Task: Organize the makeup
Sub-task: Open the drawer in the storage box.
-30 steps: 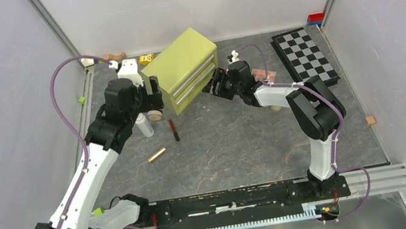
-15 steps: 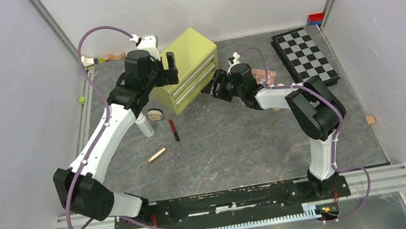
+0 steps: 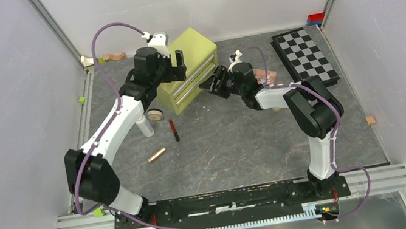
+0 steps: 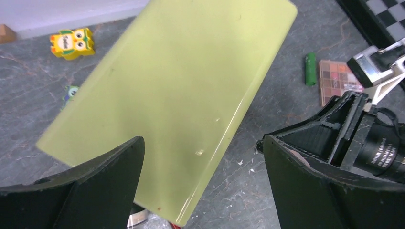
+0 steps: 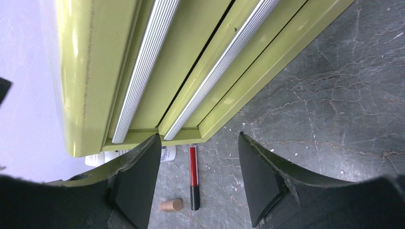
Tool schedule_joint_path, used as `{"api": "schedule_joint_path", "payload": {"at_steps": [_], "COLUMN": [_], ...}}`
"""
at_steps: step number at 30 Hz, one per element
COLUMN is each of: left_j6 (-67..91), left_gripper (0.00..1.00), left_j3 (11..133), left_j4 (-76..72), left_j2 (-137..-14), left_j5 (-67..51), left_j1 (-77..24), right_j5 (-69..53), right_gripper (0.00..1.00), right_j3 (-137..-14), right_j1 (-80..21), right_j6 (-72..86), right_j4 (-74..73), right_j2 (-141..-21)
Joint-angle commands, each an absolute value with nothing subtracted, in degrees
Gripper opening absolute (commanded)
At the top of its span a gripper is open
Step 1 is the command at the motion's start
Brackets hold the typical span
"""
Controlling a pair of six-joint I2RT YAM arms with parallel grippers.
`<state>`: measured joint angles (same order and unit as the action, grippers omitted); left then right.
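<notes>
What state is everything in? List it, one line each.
Chest: both drawers shut.
Left pincer: open, empty, over the chest.
Right pincer: open, empty, facing the drawer fronts.
Pencil: lying flat.
Gold tube: lying flat.
Green stick: lying flat.
Palette: flat, colours showing.

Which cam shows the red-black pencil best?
Right wrist: the red-black pencil lies whole, large and unblocked on the table. Top external shows it whole but tiny. Left wrist shows at most a red sliver at the bottom edge.
</notes>
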<state>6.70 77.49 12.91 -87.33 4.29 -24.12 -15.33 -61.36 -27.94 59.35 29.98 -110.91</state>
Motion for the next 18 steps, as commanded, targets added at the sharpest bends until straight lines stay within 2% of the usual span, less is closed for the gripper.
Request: {"api": "schedule_joint_path", "payload": {"at_steps": [1,10,18], "left_j6": [7.26,9.2,10.33], "left_gripper": [0.99,1.0,1.0], "left_j3": [78.99,78.62,79.95], "left_j4": [11.07,11.42,13.15], "left_j2": [-91.6,-94.03,-95.35], "left_j5": [1.35,1.58,2.13], "left_j1": [-23.87,-23.89,-23.89], "right_j5": [-16.61,-17.14,-16.81], "right_gripper": [0.66,0.65,0.61], "right_j3": [-60.92,-61.23,-61.1], "right_j1": [-27.51,-26.94,-26.72], "right_j6": [62.28,63.83,71.4], "right_j4": [35.21,36.97,45.34], "right_j2": [-112.66,-114.1,-118.79]}}
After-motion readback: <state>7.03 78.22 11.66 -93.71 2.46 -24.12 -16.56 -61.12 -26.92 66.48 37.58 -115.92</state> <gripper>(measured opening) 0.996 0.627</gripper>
